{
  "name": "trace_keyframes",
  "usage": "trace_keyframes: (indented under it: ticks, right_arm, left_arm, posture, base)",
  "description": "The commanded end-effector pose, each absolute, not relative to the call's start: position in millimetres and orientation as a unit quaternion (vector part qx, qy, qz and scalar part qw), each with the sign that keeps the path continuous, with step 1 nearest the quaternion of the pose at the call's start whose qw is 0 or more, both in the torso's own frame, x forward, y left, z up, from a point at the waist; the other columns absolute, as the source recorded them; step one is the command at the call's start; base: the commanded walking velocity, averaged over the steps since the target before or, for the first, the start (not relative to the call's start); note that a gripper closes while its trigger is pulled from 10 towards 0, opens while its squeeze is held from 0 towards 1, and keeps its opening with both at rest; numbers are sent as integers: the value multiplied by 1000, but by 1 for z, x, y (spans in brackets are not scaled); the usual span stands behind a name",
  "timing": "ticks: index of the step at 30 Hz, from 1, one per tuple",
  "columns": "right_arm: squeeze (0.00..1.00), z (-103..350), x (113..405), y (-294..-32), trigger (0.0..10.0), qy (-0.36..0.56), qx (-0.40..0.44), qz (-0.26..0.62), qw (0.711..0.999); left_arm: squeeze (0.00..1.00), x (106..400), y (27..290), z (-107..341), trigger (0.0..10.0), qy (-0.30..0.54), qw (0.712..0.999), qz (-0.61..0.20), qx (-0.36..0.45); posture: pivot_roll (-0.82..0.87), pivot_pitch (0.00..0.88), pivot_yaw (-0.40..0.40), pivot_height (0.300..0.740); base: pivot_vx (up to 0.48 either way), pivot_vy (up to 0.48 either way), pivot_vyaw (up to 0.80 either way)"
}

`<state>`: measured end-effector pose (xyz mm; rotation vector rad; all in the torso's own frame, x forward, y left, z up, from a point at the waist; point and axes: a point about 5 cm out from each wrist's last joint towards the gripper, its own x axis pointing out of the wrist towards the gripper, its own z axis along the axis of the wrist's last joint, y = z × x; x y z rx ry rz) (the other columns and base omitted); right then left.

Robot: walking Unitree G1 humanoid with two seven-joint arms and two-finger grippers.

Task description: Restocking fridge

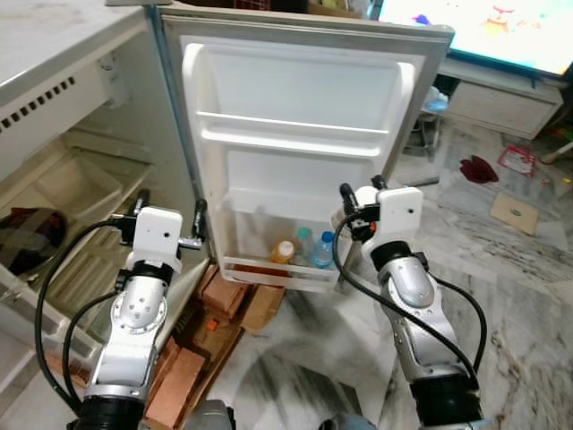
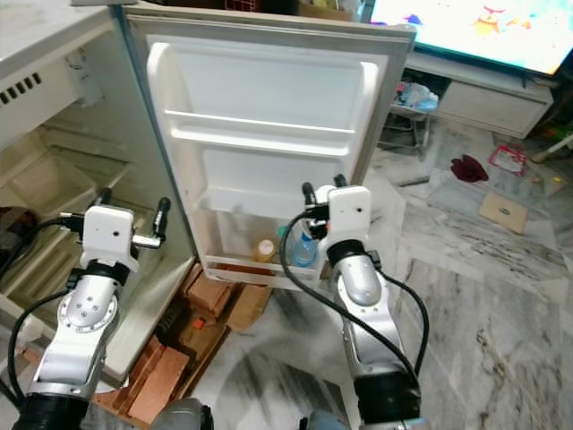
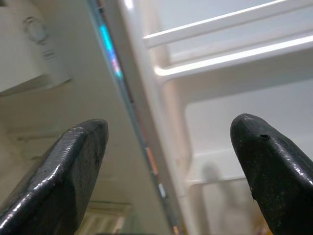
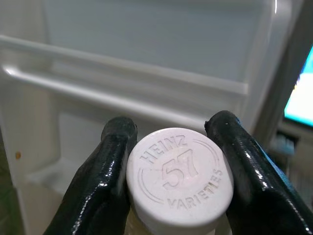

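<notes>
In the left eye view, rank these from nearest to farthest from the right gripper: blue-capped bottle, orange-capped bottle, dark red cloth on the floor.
1. Clear blue-capped bottle, in the bottom door shelf just left of the right gripper.
2. Orange-capped bottle, further left on that shelf.
3. Dark red cloth, out on the marble floor to the right.

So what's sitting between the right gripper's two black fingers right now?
The right wrist view shows a white round bottle cap embossed "Heinz 57 Varieties", clamped between the right gripper's fingers, before the open white fridge door.
</notes>
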<state>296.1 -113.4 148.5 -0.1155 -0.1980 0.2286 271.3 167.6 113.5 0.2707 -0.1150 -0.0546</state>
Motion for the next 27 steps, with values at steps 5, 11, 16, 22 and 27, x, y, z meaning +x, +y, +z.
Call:
trace_keyframes:
  ticks: [5, 11, 16, 22, 27]
  right_arm:
    - [0, 193, 309, -101, 10000, -189, -55, 136, 971]
    - [0, 218, 324, -90, 10000, -229, -56, 160, 959]
    - [0, 236, 334, -83, 10000, -264, -73, 164, 948]
    - [0, 254, 352, -85, 10000, -302, -123, 122, 937]
    - [0, 256, 364, -94, 10000, -305, -146, 91, 937]
  left_arm:
    - [0, 273, 165, 117, 10000, -65, 989, -39, 127]
    - [0, 274, 164, 118, 10000, -65, 989, -45, 124]
    - [0, 274, 165, 119, 10000, -60, 992, -37, 109]
    - [0, 272, 165, 121, 10000, -60, 991, -45, 109]
    - [0, 270, 165, 121, 10000, -60, 991, -47, 108]
  posture:
    - [35, 65, -52, 740]
    - [44, 63, -51, 740]
    - [53, 64, -52, 740]
    - [67, 76, -53, 740]
    - [80, 85, -54, 740]
  base:
    - [0, 0, 0]
    - [0, 0, 0]
    - [0, 0, 0]
    - [0, 0, 0]
    - [0, 0, 0]
